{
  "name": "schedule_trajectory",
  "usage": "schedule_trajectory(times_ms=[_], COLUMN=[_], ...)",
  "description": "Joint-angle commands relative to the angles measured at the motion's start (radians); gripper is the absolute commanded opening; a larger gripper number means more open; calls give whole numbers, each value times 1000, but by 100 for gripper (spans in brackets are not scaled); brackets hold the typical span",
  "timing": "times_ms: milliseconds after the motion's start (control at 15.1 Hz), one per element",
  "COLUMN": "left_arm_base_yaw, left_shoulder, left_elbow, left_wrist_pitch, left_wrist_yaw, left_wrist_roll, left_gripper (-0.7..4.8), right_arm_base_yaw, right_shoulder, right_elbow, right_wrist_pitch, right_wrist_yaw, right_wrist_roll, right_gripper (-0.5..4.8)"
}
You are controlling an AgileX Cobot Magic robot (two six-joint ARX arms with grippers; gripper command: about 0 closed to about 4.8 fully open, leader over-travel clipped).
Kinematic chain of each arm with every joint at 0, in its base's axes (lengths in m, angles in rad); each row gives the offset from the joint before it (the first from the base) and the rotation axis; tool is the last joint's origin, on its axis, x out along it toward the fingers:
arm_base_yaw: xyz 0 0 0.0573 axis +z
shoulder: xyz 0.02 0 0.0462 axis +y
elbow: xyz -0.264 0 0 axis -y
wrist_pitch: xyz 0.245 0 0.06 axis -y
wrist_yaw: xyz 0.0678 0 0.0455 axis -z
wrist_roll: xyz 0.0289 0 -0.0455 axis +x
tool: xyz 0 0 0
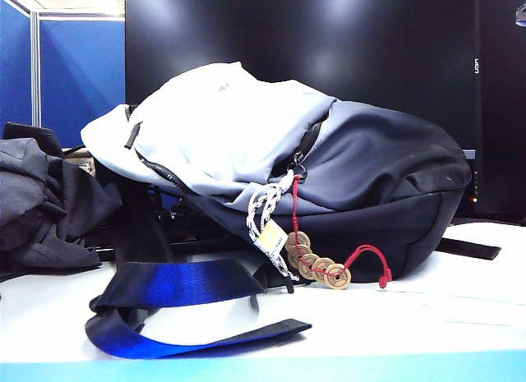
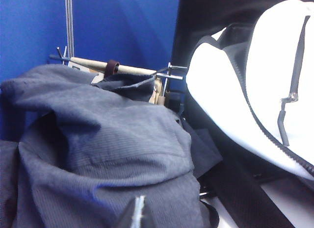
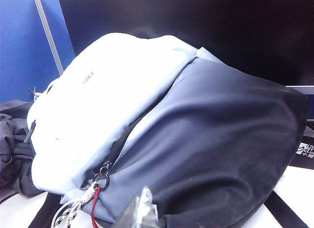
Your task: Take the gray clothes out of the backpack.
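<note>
The gray clothes (image 1: 41,201) lie crumpled on the table to the left of the backpack (image 1: 230,127), outside it. In the left wrist view the gray clothes (image 2: 108,139) fill the foreground, and my left gripper (image 2: 139,213) is shut just above their folds with nothing between its tips. The backpack (image 2: 265,90) shows its pale panel and zip beside them. My right gripper (image 3: 144,208) is shut and hovers close to the backpack (image 3: 196,130), near the zip ring (image 3: 102,178) with its red cord. Neither gripper appears in the exterior view.
A blue-black webbing strap (image 1: 181,287) loops on the white table in front of the backpack. Brass coins (image 1: 316,267) on red cord hang from the zip. Blue partition (image 1: 82,70) and a dark screen (image 1: 329,37) stand behind. A wooden rod (image 2: 117,68) sits behind the clothes.
</note>
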Motion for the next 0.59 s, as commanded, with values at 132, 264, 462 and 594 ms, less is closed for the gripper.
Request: schedule_trajectory(times_ms=[132,264,462,594], left_arm_base_yaw=[2,0,0,0], left_shoulder=[-2,-2,-2,-2], left_elbow=[0,0,0,0], left_wrist_pitch=[21,19,19,19], left_wrist_yaw=[0,3,3,3], left_wrist_roll=[-3,-3,-3,-3], left_gripper=[-3,-3,-3,-3], right_arm_base_yaw=[0,0,0,0], right_shoulder=[-2,-2,-2,-2], right_elbow=[6,6,6,6], right_wrist_pitch=[13,13,13,13], right_wrist_yaw=[3,3,3,3], right_wrist_roll=[3,3,3,3], right_gripper=[-1,-1,-1,-1])
